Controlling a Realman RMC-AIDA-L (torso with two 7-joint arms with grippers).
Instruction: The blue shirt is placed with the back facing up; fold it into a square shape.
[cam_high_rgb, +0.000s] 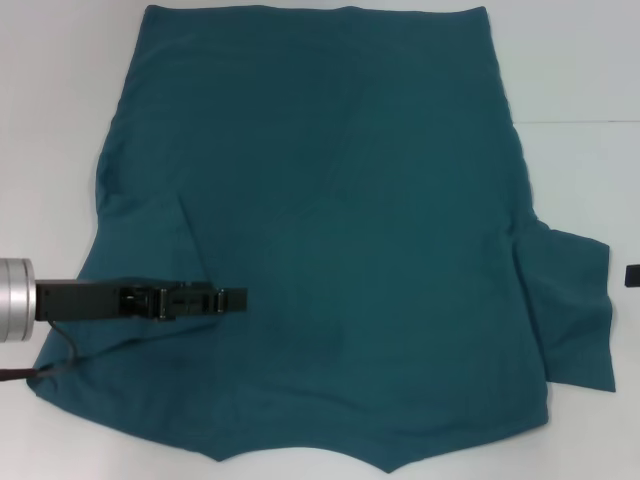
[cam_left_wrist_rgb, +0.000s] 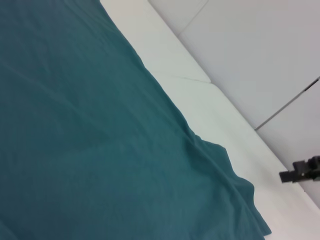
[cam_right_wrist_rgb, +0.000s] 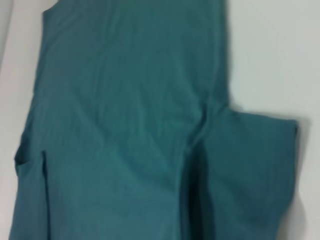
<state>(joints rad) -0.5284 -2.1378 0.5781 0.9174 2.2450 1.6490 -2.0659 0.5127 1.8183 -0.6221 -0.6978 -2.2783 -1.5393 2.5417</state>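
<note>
A large blue shirt (cam_high_rgb: 340, 230) lies spread flat, plain side up, across a white table (cam_high_rgb: 580, 170), filling most of the head view from the top edge down to the bottom edge. Its straight hem runs along the top of the frame and the curved neckline sits at the bottom centre. On the left side of the frame, the sleeve appears to have been folded inward over the body, leaving a slanting crease from the mid left down toward the lower left. On the right side, the other sleeve (cam_high_rgb: 575, 305) spreads out flat on the table at the mid right, unfolded. The left claw (cam_high_rgb: 225, 299) reaches in from the lower left edge of the frame, low over the folded-in cloth, with its tips pointing toward the centre; its fingers are apart, and no fabric is visibly pinched between them. The right claw shows only as a small dark shape at the mid right edge of the head view, well apart from the shirt, and whether it is apart or together cannot be told. Judging from the layout, the task is at an early stage: one sleeve seems tucked in, while the right sleeve, the side folds and the lengthwise folds that would make a square are yet to be done.
</note>
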